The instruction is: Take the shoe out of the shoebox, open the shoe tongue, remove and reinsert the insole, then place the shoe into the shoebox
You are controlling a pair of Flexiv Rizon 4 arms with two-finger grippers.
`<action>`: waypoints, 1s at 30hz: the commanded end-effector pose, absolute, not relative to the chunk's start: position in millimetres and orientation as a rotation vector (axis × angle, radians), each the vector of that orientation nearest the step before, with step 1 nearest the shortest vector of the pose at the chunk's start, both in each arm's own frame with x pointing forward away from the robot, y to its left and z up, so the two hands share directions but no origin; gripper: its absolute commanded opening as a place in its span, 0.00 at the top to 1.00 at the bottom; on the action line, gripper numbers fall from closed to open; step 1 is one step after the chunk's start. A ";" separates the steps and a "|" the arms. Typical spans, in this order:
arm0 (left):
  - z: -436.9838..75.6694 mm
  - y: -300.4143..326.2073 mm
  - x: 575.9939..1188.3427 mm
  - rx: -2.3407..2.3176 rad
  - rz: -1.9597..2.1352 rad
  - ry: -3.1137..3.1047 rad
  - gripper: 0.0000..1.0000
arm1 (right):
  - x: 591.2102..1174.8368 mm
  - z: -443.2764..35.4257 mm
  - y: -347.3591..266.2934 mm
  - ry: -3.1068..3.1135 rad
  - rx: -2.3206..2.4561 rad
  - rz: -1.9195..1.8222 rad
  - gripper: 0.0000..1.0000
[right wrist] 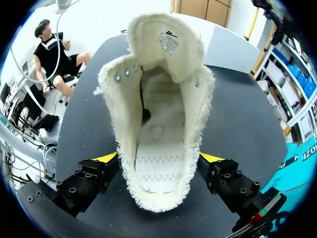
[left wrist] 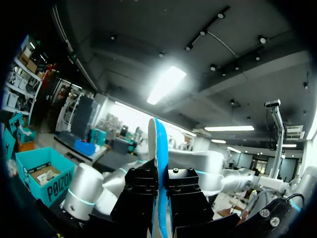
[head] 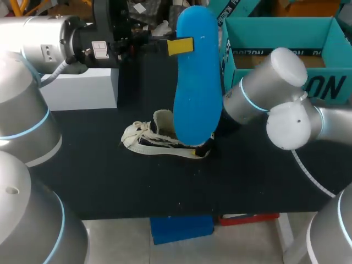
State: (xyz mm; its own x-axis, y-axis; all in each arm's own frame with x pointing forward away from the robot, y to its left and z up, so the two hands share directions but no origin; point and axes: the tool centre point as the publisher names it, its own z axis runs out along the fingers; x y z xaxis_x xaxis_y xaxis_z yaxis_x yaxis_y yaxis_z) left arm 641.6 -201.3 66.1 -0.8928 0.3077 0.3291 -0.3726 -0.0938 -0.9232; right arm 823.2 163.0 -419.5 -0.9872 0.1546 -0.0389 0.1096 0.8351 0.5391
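Blue insole (head: 197, 88) clamped upright in raised left pincer (left wrist: 162, 188); right pincer (right wrist: 161, 158) grips shoe (right wrist: 158, 99).

Layout as read from the console. The blue foam insole (head: 197, 77) sits edge-on between the fingers of my left gripper (left wrist: 161, 196), pinched from both sides, with most of its length hanging down below the fingertips. Below that gripper, the cream canvas low-top shoe (head: 159, 138) rests on the black tabletop (head: 165, 187). The insole's far end is over the shoe's heel opening; I cannot tell whether they touch. My right gripper (right wrist: 158, 159) straddles the heel with one finger against each side. The opening and the raised tongue lie ahead of it, toe farthest out. The teal cardboard shoebox (head: 324, 85) stands off to that gripper's side, well apart from the shoe.
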 end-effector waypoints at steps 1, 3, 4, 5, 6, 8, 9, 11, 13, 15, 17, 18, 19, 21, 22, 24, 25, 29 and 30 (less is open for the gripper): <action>65.6 -202.4 640.8 0.075 2.034 -1.743 1.00 | 819.2 -424.2 154.7 2.840 0.220 1.043 0.00; 65.6 -202.4 640.8 0.075 2.034 -1.743 1.00 | 817.7 -429.6 154.8 2.839 0.234 1.070 0.00; 65.6 -202.4 640.8 0.075 2.034 -1.743 1.00 | 817.0 -432.2 154.6 2.835 0.239 1.081 0.00; 65.6 -202.4 640.8 0.075 2.034 -1.743 1.00 | 816.6 -433.7 154.5 2.833 0.244 1.088 0.00; 65.6 -202.4 640.8 0.075 2.034 -1.743 1.00 | 816.6 -434.8 154.4 2.831 0.246 1.096 0.00; 65.6 -202.4 640.8 0.075 2.034 -1.743 1.00 | 816.7 -437.5 153.4 2.832 0.250 1.105 0.00; 65.6 -202.4 640.8 0.075 2.034 -1.743 1.00 | 816.7 -438.7 152.6 2.822 0.259 1.123 0.00; 65.6 -202.4 640.8 0.075 2.034 -1.743 1.00 | 816.7 -441.6 150.6 2.818 0.265 1.131 0.00; 65.6 -202.4 640.8 0.075 2.034 -1.743 1.00 | 817.1 -441.5 149.7 2.813 0.269 1.140 0.00; 65.6 -202.4 640.8 0.075 2.034 -1.743 1.00 | 818.4 -441.3 148.5 2.811 0.270 1.144 0.00; 65.6 -202.4 640.8 0.075 2.034 -1.743 1.00 | 820.0 -441.3 147.6 2.804 0.272 1.155 0.00; 65.6 -202.4 640.8 0.075 2.034 -1.743 1.00 | 820.8 -441.6 147.2 2.803 0.272 1.158 0.00; 65.6 -202.4 640.8 0.075 2.034 -1.743 1.00 | 821.6 -441.9 146.6 2.802 0.271 1.159 0.00; 65.6 -202.4 640.8 0.075 2.034 -1.743 1.00 | 822.4 -441.8 145.5 2.799 0.271 1.163 0.00; 65.6 -202.4 640.8 0.075 2.034 -1.743 1.00 | 822.5 -441.8 145.0 2.799 0.271 1.165 0.00; 65.6 -202.4 640.8 0.075 2.034 -1.743 1.00 | 822.3 -442.0 143.4 2.796 0.276 1.177 0.00; 65.6 -202.4 640.8 0.075 2.034 -1.743 1.00 | 821.9 -441.4 142.2 2.797 0.276 1.181 0.00; 65.6 -202.4 640.8 0.075 2.034 -1.743 1.00 | 818.3 -434.0 134.2 2.816 0.289 1.167 0.00; 65.6 -202.4 640.8 0.075 2.034 -1.743 1.00 | 817.7 -432.1 131.7 2.827 0.295 1.164 0.00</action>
